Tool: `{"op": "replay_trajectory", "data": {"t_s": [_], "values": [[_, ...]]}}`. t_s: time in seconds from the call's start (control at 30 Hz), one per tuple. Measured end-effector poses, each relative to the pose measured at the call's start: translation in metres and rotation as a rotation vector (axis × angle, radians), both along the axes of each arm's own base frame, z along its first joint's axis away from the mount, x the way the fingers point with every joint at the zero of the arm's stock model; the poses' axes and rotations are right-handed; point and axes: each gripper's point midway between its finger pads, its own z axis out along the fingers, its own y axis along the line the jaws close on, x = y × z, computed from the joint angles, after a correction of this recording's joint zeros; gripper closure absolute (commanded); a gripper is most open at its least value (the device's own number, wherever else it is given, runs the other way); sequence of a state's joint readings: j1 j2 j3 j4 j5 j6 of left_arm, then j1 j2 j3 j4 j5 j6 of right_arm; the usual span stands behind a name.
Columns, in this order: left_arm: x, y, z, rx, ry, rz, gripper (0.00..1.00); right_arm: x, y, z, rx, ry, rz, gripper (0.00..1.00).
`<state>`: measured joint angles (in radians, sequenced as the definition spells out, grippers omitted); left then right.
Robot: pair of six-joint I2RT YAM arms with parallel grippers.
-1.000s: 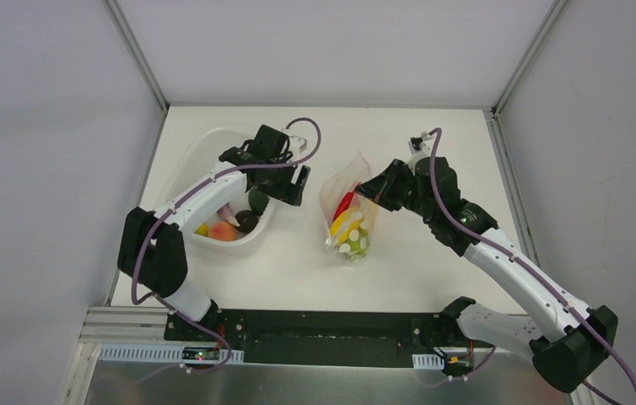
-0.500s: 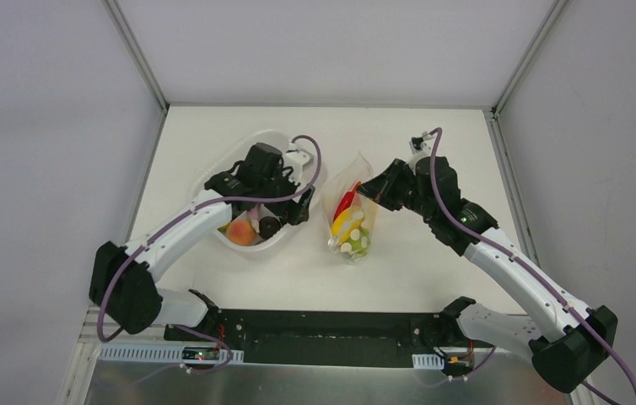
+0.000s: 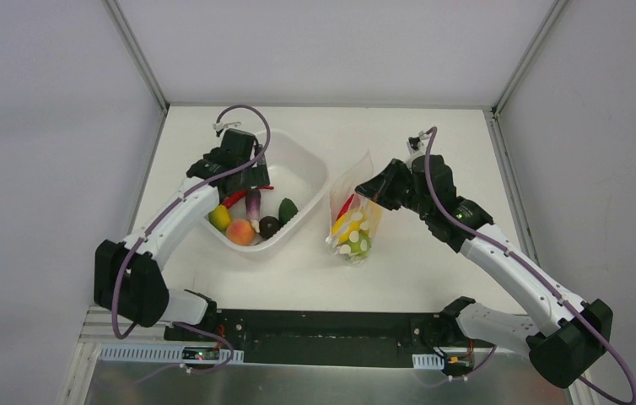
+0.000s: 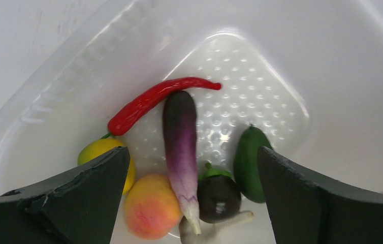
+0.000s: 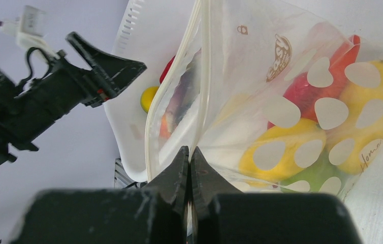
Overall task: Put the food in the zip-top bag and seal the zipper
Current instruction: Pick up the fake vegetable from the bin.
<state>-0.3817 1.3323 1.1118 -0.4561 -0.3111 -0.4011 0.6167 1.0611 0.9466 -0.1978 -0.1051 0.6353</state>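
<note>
Purple eggplant (image 4: 181, 137) lies in the tub (image 4: 331, 76), centred under the open left end effector (image 4: 191, 155); right end effector (image 5: 189, 151) pinches the bag (image 5: 291, 96).

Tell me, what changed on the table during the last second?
The left pincer swung from the right side of the white tub to its far left and now hangs open above the toy food there. The tub slid right, toward the dotted bag. The right pincer stayed shut on the bag's edge, holding it up.
</note>
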Motion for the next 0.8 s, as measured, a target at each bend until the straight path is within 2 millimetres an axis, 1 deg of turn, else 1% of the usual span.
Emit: {"op": "replay_trajectory", "data": {"t_s": [0.1, 0.17, 0.27, 0.33, 0.43, 0.5, 0.57, 0.8], "values": [[0.000, 0.008, -0.029, 0.025, 0.096, 0.073, 0.03, 0.000, 0.000, 0.000, -0.001, 0.000, 0.000, 1.00], [-0.002, 0.009, -0.043, 0.040, 0.144, 0.092, 0.03, 0.000, 0.000, 0.000, -0.001, 0.000, -0.001, 1.00], [0.000, 0.008, -0.060, 0.054, 0.197, 0.104, 0.04, 0.000, 0.000, 0.000, -0.001, 0.000, -0.001, 1.00], [0.003, 0.009, -0.070, 0.057, 0.222, 0.119, 0.07, 0.000, -0.001, 0.000, -0.001, 0.000, -0.002, 1.00], [0.005, 0.011, -0.089, 0.057, 0.271, 0.136, 0.19, 0.001, -0.001, 0.000, 0.000, 0.000, -0.003, 1.00], [0.005, 0.010, -0.100, 0.043, 0.304, 0.140, 0.21, 0.001, -0.001, 0.000, 0.000, 0.000, -0.003, 1.00], [0.005, 0.009, -0.110, 0.031, 0.332, 0.139, 0.27, 0.001, -0.001, 0.000, -0.001, 0.000, -0.004, 1.00], [0.001, -0.003, -0.122, -0.031, 0.361, 0.107, 0.63, 0.001, -0.001, 0.000, 0.000, 0.000, -0.005, 1.00]]}}
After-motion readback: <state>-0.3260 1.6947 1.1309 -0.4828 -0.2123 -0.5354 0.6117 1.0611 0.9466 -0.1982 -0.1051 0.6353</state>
